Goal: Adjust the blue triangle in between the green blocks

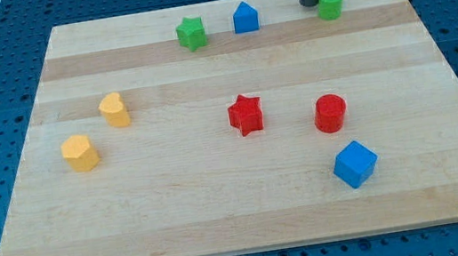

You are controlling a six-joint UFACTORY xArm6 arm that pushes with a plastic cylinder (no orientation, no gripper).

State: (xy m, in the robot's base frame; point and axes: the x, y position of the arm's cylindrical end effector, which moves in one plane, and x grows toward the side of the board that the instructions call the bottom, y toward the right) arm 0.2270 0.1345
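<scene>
On the bench (224, 218), at the view's left, sit 2 yellow blocks: a yellow hexagon (80, 153) and a yellow heart (114, 110). Along the top, the green star (191, 33), then the blue triangle (245, 18) between it and the green cylinder (330, 3). My tip (311, 2) rests just left of that cylinder. There are no jaws, only a rod. Mid-bench: red star (246, 114), red cylinder (330, 113), blue cube (355, 164).
</scene>
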